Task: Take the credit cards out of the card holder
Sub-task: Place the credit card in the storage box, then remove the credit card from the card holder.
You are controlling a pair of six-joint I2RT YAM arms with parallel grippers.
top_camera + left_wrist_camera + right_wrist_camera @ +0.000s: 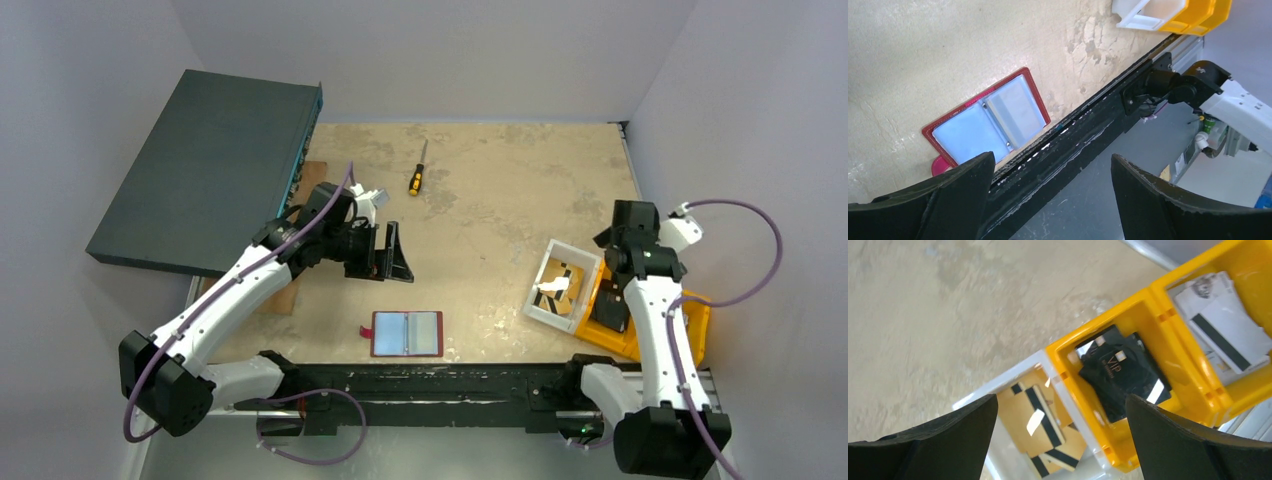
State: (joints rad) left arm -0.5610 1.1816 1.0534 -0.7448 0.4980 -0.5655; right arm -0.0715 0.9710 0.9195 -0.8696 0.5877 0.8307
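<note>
Maroon card holder point(407, 334) lying open, left fingers point(960, 192) spread sideways, right fingers point(945, 437) spread, pointing down over bins point(1148, 295).

Upper left of the frame, a big dark slate box point(200, 170) sits askew, overhanging the mottled tan desk point(480, 200), and a wooden board point(312, 178) shows at its right edge. Upper middle, a screwdriver point(416, 178) with a yellow-and-black handle lies on its own. Over at the right, a white bin point(577, 249) sits pressed against a yellow bin point(700, 325).
</note>
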